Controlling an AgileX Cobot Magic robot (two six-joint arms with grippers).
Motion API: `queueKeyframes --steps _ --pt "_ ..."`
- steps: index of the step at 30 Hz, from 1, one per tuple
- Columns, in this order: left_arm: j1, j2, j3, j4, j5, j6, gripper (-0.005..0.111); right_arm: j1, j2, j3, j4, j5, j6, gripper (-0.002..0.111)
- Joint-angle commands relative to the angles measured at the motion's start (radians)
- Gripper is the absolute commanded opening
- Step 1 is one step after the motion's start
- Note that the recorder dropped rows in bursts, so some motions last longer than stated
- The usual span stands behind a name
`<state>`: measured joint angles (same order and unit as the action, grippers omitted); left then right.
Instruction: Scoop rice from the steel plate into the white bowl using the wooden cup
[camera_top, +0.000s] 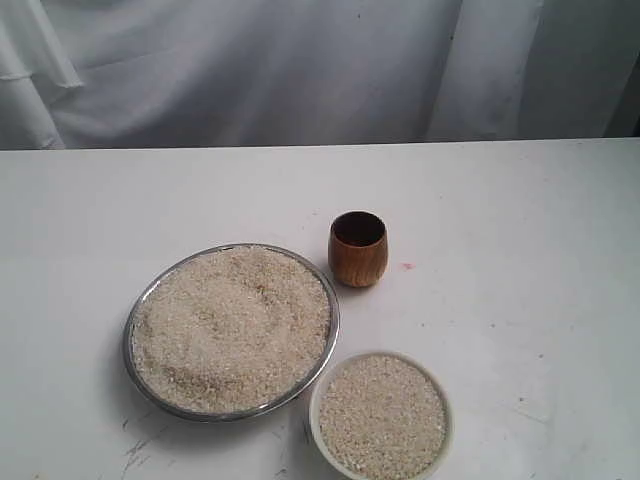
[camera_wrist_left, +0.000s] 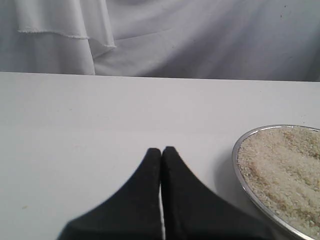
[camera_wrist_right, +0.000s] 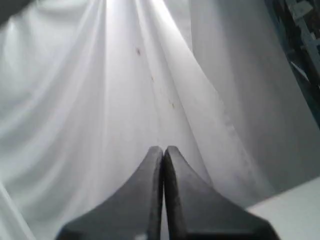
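Note:
The steel plate (camera_top: 140, 312) lies on the white table, heaped with rice (camera_top: 232, 325). Its rim (camera_wrist_left: 239, 170) and grains (camera_wrist_left: 285, 165) also show in the left wrist view. The white bowl (camera_top: 322, 392) sits at the plate's near right, filled with rice (camera_top: 382, 415). The wooden cup (camera_top: 358, 250) stands upright and apart, just behind and right of the plate. Neither gripper appears in the exterior view. My left gripper (camera_wrist_left: 161, 150) is shut with nothing in it, well above the table beside the plate. My right gripper (camera_wrist_right: 163, 149) is shut and empty, facing the white curtain.
A white curtain (camera_top: 300, 70) hangs behind the table's far edge (camera_top: 320, 145). A small red mark (camera_top: 406, 266) lies right of the cup. Dark scuffs (camera_top: 135, 455) mark the table near the front left. A corner of the table (camera_wrist_right: 295, 210) shows in the right wrist view.

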<state>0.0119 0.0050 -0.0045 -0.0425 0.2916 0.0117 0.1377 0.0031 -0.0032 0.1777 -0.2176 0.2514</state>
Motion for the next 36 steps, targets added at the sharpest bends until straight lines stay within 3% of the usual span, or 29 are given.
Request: queueKeyframes --steps 1,5,10,15,20,26,36 --pt "-0.002 -0.005 0.005 -0.001 -0.006 -0.003 0.0 0.001 -0.003 0.003 0.155 -0.167 0.191 0.0" --pt "-0.002 -0.005 0.005 -0.001 -0.006 -0.003 0.0 0.001 -0.003 0.003 0.127 -0.167 0.261 0.0" --pt "-0.002 -0.005 0.005 -0.001 -0.006 -0.003 0.0 0.001 0.104 -0.083 0.007 -0.175 0.127 0.0" --pt "-0.002 -0.005 0.005 -0.001 -0.006 -0.003 0.0 0.001 0.667 -0.379 -0.52 -0.47 0.202 0.0" --pt "-0.002 -0.005 0.005 -0.001 -0.006 -0.003 0.0 0.001 1.188 -0.635 -0.749 -0.735 0.2 0.0" --pt "-0.002 -0.005 0.005 -0.001 -0.006 -0.003 0.0 0.001 1.621 -0.645 -0.898 -0.885 0.178 0.0" --pt "-0.002 -0.005 0.005 -0.001 -0.006 -0.003 0.0 0.001 1.896 -0.645 -0.976 -0.964 0.165 0.0"
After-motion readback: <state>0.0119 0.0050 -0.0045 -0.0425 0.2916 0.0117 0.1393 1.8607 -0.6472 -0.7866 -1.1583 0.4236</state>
